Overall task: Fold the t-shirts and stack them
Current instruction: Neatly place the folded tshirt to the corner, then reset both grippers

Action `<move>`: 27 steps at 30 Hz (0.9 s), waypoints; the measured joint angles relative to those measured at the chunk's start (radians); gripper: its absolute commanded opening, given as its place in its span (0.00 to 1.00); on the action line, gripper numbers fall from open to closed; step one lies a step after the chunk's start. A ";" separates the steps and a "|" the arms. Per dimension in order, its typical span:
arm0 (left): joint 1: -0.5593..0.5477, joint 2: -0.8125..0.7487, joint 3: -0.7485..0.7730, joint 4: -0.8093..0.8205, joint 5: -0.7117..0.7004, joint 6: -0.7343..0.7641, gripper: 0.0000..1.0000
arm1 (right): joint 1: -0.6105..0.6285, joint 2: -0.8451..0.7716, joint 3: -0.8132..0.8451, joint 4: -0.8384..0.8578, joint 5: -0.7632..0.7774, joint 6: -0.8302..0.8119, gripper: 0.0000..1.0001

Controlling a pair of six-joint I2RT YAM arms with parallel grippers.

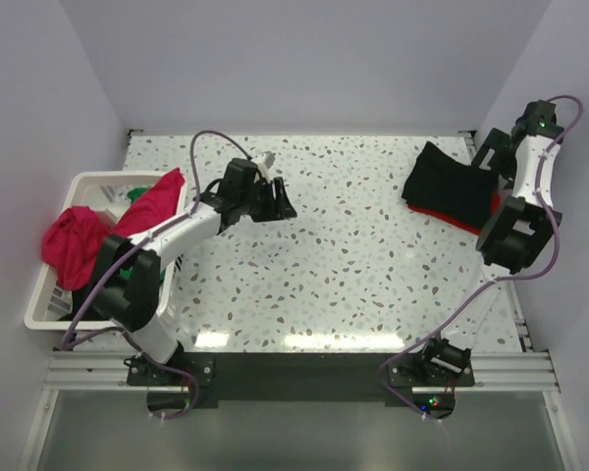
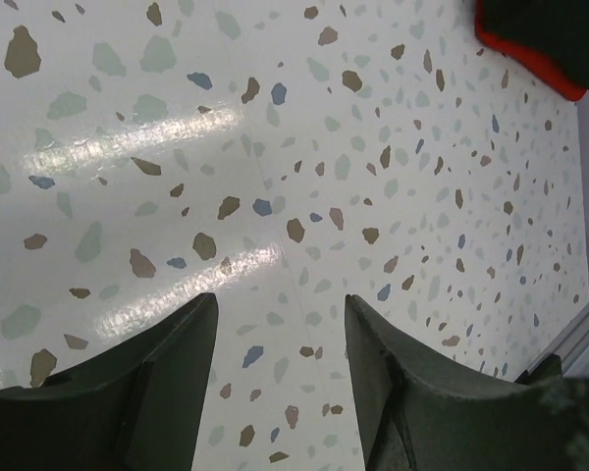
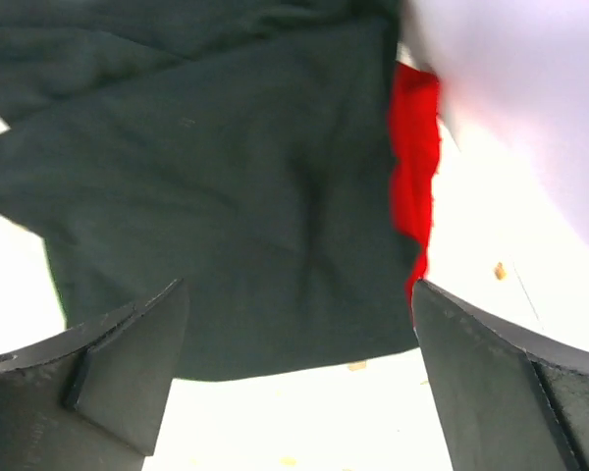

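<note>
A folded black t-shirt (image 1: 444,184) lies at the back right of the table on top of a red t-shirt (image 1: 492,206), whose edge sticks out on the right. My right gripper (image 1: 482,167) hovers just above this stack. In the right wrist view it (image 3: 299,289) is wide open, with the black t-shirt (image 3: 226,196) and the red edge (image 3: 414,147) below and nothing between the fingers. My left gripper (image 1: 280,201) hangs open over bare table near the middle, also seen in its own view (image 2: 281,299). A magenta t-shirt (image 1: 79,240) and a green one (image 1: 128,193) sit in the basket.
The white slatted laundry basket (image 1: 49,299) stands at the left edge of the table, beside the left arm. The black and red stack (image 2: 535,39) shows in the top right corner of the left wrist view. Walls close in the table on the left, back and right.
</note>
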 measured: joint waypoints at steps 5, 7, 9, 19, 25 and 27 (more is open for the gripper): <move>0.000 -0.084 -0.006 -0.022 -0.034 0.003 0.60 | -0.003 -0.129 -0.227 0.089 0.065 0.001 0.99; 0.000 -0.115 -0.016 -0.029 -0.050 0.003 0.60 | -0.002 -0.187 -0.295 0.110 0.067 0.000 0.99; 0.000 -0.155 -0.036 -0.035 -0.066 0.003 0.60 | 0.002 -0.268 -0.379 0.152 0.060 0.001 0.99; 0.000 -0.392 -0.215 -0.037 -0.189 -0.010 0.60 | 0.251 -0.658 -0.729 0.304 -0.012 0.029 0.99; -0.001 -0.537 -0.287 -0.045 -0.281 -0.032 0.61 | 0.516 -0.890 -1.057 0.371 -0.105 0.084 0.99; -0.001 -0.568 -0.296 -0.050 -0.305 -0.038 0.61 | 0.578 -0.961 -1.159 0.383 -0.128 0.093 0.99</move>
